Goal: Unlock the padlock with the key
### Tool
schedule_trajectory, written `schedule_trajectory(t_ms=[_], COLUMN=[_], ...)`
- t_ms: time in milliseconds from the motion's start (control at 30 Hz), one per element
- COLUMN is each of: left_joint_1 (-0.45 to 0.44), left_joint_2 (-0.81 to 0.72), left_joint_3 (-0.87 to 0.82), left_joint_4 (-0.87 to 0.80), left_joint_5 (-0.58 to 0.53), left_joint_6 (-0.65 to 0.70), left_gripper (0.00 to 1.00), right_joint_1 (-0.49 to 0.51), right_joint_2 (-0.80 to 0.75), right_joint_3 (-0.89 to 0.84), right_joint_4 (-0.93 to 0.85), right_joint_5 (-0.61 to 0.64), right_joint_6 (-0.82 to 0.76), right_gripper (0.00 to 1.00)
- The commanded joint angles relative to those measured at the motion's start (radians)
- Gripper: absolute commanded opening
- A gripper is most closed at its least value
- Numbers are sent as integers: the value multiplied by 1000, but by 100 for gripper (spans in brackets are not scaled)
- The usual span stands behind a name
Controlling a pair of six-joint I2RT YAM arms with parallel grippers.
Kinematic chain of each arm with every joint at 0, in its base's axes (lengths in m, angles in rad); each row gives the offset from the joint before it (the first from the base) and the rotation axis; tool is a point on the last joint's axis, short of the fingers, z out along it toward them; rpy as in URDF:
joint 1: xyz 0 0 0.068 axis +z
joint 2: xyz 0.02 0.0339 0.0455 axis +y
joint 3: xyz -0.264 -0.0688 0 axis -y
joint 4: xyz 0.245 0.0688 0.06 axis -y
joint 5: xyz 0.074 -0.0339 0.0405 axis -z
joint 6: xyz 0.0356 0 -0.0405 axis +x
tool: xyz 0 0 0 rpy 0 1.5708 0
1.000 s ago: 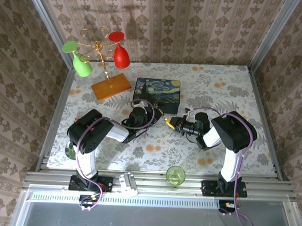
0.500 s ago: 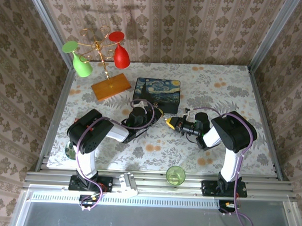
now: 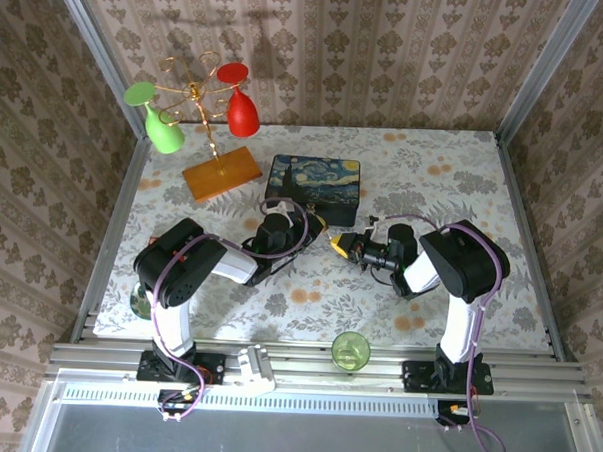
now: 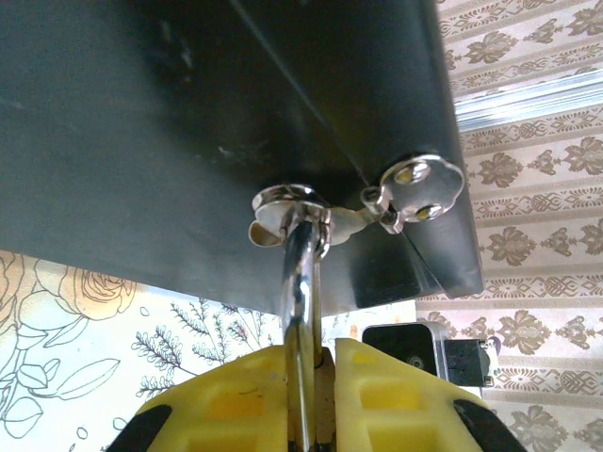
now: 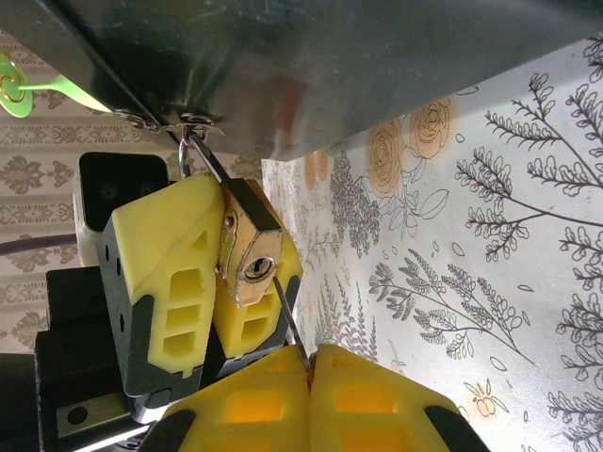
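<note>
The dark starry-night box (image 3: pixel 314 182) sits at mid table. The brass padlock (image 5: pixel 243 247) hangs by its silver shackle (image 4: pixel 300 282) from the box's latch ring (image 4: pixel 287 202). My left gripper (image 4: pixel 320 405) is shut on the padlock, its yellow fingers (image 5: pixel 155 264) on either side of the body. My right gripper (image 5: pixel 309 372) is shut on the thin key (image 5: pixel 292 320). The key's tip touches the padlock's face just beside the keyhole (image 5: pixel 256 267); I cannot tell whether it is inside. From above, the left gripper (image 3: pixel 318 225) and right gripper (image 3: pixel 339 245) meet in front of the box.
A gold rack (image 3: pixel 192 91) on a wooden base (image 3: pixel 221 172) holds a red glass (image 3: pixel 242 111) and a green glass (image 3: pixel 162 130) at the back left. Another green glass (image 3: pixel 349 350) stands at the near edge. Wallpapered walls close in three sides.
</note>
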Motion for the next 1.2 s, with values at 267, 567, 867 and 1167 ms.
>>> schedule_trajectory(t_ms=[267, 567, 867, 1167], left_joint_1=[-4, 16, 1, -9], left_joint_2=[18, 12, 10, 58], left_joint_3=[6, -14, -6, -33], left_joint_4=[123, 135, 141, 229], left_joint_5=[-4, 1, 3, -22], left_joint_6=[-23, -14, -17, -56], left_gripper=[0, 0, 0, 0], right_joint_1=[-5, -8, -4, -6], right_joint_2=[8, 5, 38, 25], right_joint_3=[18, -2, 40, 27], right_joint_4=[34, 34, 35, 35], right_joint_5=[-5, 3, -1, -2], right_joint_6=[6, 5, 26, 18], right_gripper=[0, 0, 0, 0])
